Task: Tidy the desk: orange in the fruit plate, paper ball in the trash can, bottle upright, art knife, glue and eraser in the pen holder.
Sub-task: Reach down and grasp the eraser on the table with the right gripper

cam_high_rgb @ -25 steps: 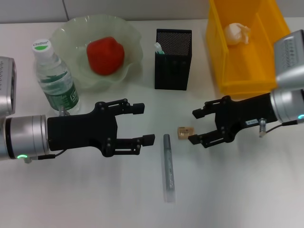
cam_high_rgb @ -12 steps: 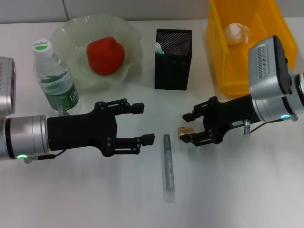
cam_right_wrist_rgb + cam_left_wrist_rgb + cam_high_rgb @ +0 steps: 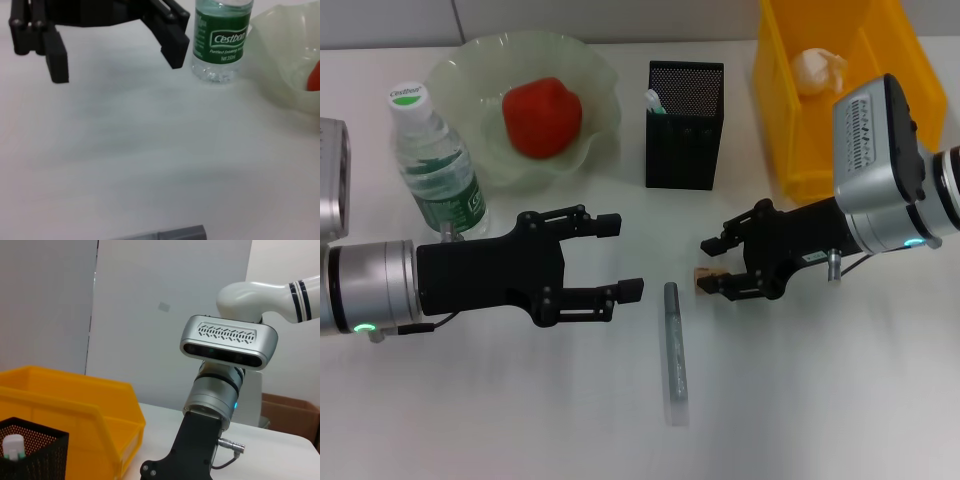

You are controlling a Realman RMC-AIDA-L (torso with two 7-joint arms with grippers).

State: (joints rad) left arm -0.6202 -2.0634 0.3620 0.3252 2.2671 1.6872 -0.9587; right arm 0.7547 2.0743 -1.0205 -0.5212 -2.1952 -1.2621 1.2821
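Between my right gripper's fingers: the eraser, jaws spread around it
My left gripper: spread wide, holding nothing, beside the bottle

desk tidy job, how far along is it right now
Done: orange in the fruit plate, paper ball in the trash can, bottle upright. In hand: the open right hand is around the eraser. Left: the grey art knife on the desk. The left hand hovers open.

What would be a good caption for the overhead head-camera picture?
Right claw closes in on the eraser on the desk, left claw open nearby, orange already in its plate.
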